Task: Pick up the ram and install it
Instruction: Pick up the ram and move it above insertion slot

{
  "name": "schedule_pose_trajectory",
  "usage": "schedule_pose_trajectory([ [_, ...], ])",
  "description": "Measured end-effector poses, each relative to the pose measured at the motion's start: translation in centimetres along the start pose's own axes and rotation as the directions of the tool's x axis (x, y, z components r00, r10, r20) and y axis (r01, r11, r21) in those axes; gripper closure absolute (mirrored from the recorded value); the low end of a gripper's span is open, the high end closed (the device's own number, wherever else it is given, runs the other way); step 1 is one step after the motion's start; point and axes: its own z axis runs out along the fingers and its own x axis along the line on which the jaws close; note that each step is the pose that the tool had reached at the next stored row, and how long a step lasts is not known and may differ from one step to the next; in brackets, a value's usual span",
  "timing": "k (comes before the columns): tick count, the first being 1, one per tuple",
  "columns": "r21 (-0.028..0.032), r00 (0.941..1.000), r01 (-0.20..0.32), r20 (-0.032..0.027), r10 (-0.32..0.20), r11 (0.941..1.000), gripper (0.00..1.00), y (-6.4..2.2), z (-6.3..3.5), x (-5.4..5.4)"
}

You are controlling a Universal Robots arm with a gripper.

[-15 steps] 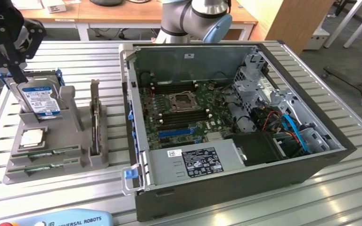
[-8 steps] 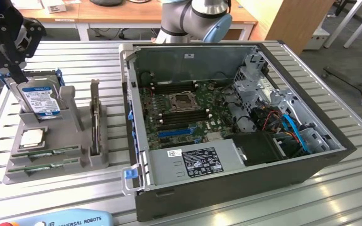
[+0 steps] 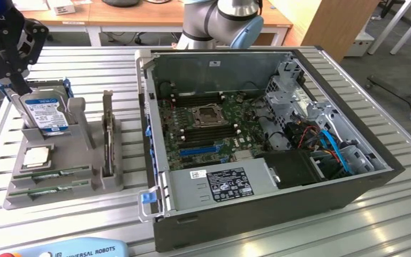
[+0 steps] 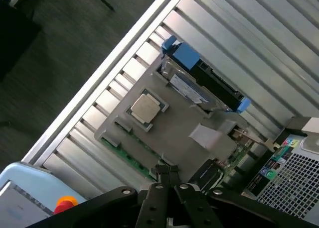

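So far, no grip on the ram [image 3: 52,173], standing on edge in a slot of the grey tray [image 3: 84,179] on the counter [image 3: 84,69], beside the open computer case [image 3: 277,211]. Hovering over the tray with the tool [image 4: 167,169] pinched shut, empty. Installing undone.

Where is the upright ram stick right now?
On the exterior view's left, the ram stands on edge in the grey holder, in front of the processor.
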Motion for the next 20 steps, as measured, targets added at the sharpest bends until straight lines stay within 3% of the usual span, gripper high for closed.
schedule_pose_trajectory([
  [6, -0.0016, 0.9952, 0.097, -0.0046, -0.097, 0.9952, 0.9, 0.0, 0.02, 0.0],
  [11, -0.0032, 0.9846, 0.174, -0.0081, -0.174, 0.9847, 0.9, 0.0, 0.04, 0.0],
  [15, -0.0049, 0.9709, 0.239, -0.0111, -0.239, 0.9709, 0.9, 0.0, 0.05, 0.0],
  [20, -0.0071, 0.9474, 0.32, -0.0145, -0.32, 0.9475, 0.9, -0.01, 0.08, 0.0],
])
